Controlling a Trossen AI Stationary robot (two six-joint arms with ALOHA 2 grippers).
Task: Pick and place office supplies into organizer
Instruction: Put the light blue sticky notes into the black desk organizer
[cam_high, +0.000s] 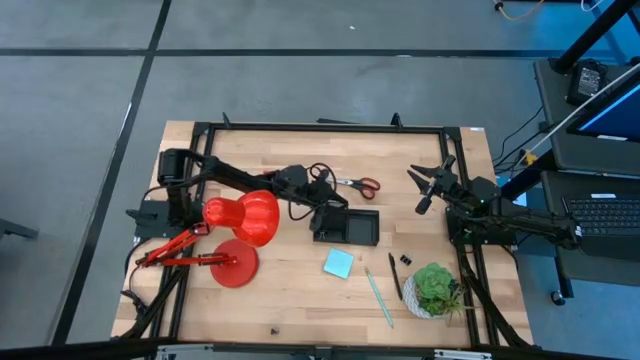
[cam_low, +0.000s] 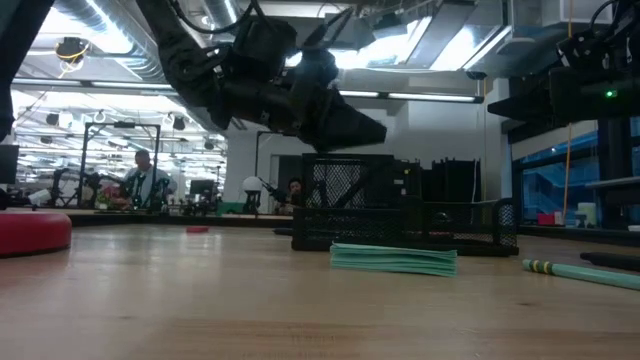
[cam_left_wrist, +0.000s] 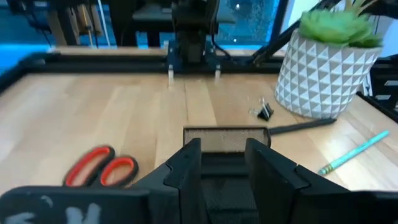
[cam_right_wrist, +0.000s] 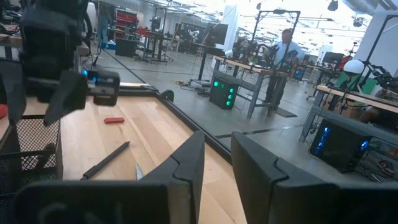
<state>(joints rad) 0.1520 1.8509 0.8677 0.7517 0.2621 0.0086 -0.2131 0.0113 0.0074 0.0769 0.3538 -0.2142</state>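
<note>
Lamp (cam_high: 240, 225) in red stands at the left of the table (cam_high: 290, 300). Left gripper (cam_high: 325, 215) hangs over the left end of the black organizer (cam_high: 350, 228), fingers spread a little and holding nothing. The red-handled scissors (cam_high: 358, 184) lie just beyond the organizer, the sticky-note pad (cam_high: 338, 263) on its near side, then the teal pen (cam_high: 379, 297) and the black pen (cam_high: 395, 275). Right gripper (cam_high: 428, 185) waits at the far right with spread fingers, beyond the potted plant (cam_high: 436, 288)
</note>
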